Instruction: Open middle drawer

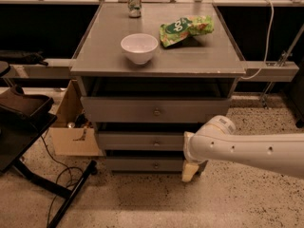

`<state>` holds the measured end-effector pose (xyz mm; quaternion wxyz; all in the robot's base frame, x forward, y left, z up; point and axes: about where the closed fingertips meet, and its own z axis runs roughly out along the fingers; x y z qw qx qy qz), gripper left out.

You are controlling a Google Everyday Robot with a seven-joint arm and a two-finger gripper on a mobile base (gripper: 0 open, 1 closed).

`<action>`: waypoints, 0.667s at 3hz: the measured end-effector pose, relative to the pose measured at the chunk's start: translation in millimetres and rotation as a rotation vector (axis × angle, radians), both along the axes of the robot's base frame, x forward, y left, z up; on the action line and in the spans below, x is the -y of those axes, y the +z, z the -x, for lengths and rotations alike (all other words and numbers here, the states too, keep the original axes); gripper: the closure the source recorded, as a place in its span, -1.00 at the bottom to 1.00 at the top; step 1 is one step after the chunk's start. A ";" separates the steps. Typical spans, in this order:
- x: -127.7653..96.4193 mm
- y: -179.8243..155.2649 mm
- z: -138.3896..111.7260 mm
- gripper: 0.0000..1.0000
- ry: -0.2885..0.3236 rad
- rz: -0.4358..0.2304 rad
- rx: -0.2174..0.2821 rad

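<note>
The middle drawer [137,140] is the shallow grey front with a small round knob [155,142], set between a taller top drawer [142,110] and a bottom drawer [142,164] in a grey cabinet. All three fronts look closed. My white arm [247,148] reaches in from the right. My gripper [189,171] hangs downward at the cabinet's lower right corner, beside the bottom drawer's right end. It is below and to the right of the middle drawer's knob and holds nothing that I can see.
On the cabinet top [95,56] stand a white bowl [139,47], a green snack bag [186,28] and a can [135,2]. A cardboard box [71,132] sits left of the cabinet. A black stand [28,141] with cables is at the far left.
</note>
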<state>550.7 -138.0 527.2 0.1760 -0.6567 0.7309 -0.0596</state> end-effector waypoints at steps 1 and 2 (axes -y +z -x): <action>1.1 -34.7 -39.5 -1.00 -0.004 0.034 0.025; -4.3 -70.9 -71.0 -1.00 -0.006 0.051 0.010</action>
